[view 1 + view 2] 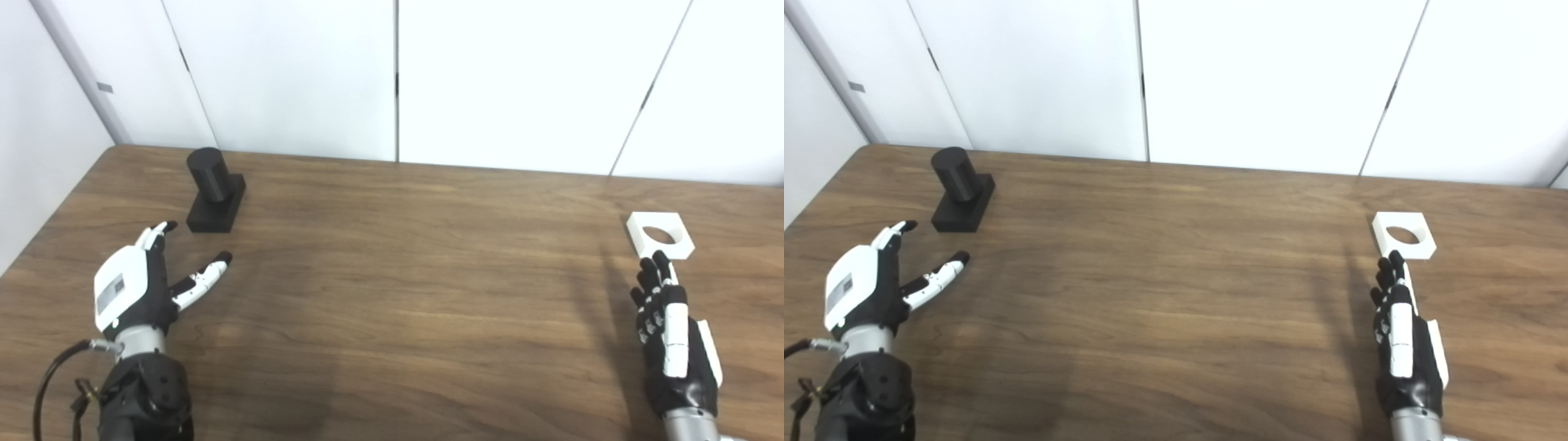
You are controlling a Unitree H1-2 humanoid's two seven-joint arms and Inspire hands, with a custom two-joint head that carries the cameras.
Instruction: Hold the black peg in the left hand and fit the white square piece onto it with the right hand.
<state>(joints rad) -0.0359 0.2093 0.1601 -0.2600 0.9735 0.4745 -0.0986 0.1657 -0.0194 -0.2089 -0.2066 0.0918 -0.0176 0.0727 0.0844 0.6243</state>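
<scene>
The black peg (212, 187), a short cylinder on a rectangular black base, stands upright at the far left of the wooden table (392, 275). My left hand (144, 282) is open and empty, just in front of the peg, with thumb and fingers spread toward it and a small gap between them and the base. The white square piece (659, 233) with a round hole lies flat at the far right. My right hand (670, 331) is open and empty, edge-on, its fingertips just short of the piece's near edge.
White wall panels (392, 79) stand right behind the table's far edge. The table's left edge runs close to my left arm. A black cable (52, 373) loops beside the left wrist.
</scene>
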